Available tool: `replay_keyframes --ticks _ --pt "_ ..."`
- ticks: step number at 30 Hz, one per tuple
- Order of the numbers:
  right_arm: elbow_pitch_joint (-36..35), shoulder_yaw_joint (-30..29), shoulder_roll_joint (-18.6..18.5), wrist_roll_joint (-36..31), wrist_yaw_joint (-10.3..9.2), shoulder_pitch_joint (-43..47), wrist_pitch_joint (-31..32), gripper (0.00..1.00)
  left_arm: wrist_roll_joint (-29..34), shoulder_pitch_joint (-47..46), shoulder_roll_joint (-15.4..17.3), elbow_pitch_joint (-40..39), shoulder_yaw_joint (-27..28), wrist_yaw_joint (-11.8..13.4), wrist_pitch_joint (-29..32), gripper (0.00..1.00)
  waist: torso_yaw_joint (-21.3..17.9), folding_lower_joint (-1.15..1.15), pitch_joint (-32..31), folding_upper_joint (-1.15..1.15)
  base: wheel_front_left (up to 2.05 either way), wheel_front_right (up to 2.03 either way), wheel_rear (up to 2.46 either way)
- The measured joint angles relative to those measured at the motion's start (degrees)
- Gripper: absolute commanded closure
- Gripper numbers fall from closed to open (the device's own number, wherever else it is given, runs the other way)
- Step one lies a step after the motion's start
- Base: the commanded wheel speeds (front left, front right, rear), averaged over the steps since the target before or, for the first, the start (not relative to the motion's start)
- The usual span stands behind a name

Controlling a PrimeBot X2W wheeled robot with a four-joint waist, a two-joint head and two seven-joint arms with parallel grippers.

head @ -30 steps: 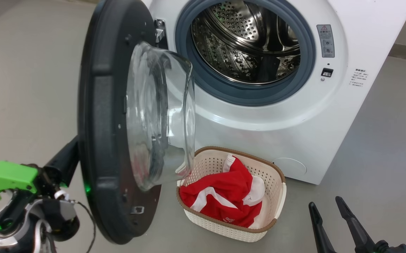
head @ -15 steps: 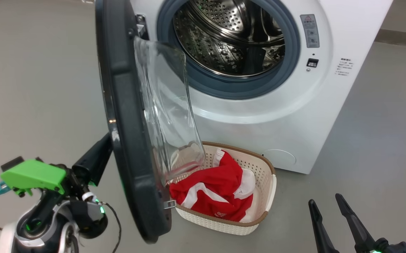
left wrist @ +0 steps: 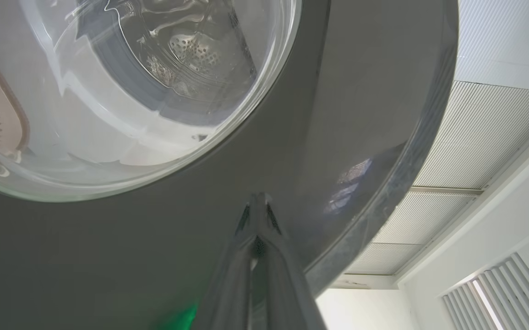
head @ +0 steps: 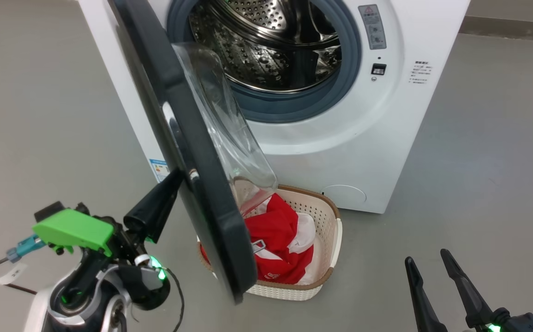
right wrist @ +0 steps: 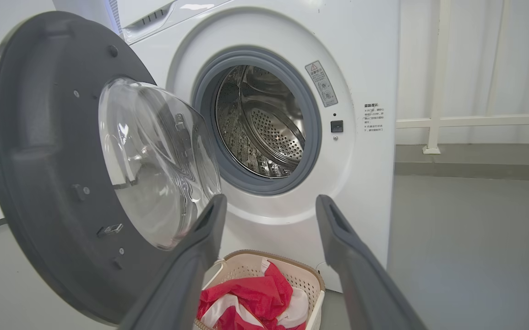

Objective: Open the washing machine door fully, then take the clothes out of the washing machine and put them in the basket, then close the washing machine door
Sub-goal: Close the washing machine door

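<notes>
floor (head: 478,138): smooth plain grey, matt.
washer (head: 363,152): white boxy front-loader standing on the floor, with smooth panels and its round mouth uncovered. A small blue label (head: 159,168) sits low on its side.
door (head: 197,184): large and round, part-way open, hinged at the washer's left and seen almost edge-on from the head. It has a wide glossy black rim and a clear, bulging glass bowl (head: 229,133) facing the mouth. Its lower edge hangs in front of the basket's left part.
drum (head: 266,41): shiny perforated steel, framed by a grey rubber ring (head: 294,108).
basket (head: 324,221): cream perforated plastic with a brown woven-look rim, on the floor just before the washer, below the mouth.
clothes (head: 280,235): soft, crumpled red and white fabric lying in the basket, partly hidden by the door.
left claw (left wrist: 257,201): long dark fingers pressed together with no gap and nothing between them. The tips rest against the door's glossy outer face, on the rim just beside the glass.
right claw (head: 426,258): fingers spread wide and empty, low at the right, well apart from the washer and basket, touching nothing.
</notes>
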Motion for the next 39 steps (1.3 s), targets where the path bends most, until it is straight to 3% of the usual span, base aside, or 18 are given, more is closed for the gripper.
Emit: replay_keyframes --ticks 16,39 --pt "-0.11 0.10 0.00 -0.47 0.00 -0.24 0.00 0.00 -0.89 -1.35 0.04 -1.05 -4.31 -3.05 -2.43 1.00 -3.41 0.00 0.95 0.00 0.00 0.00 0.00" --pt "-0.33 0.27 -0.02 -1.71 0.00 -2.47 0.00 0.00 -3.13 -11.30 -0.07 9.20 -7.55 -9.28 -8.17 1.00 -11.27 0.00 4.99 0.00 0.00 0.00 0.00"
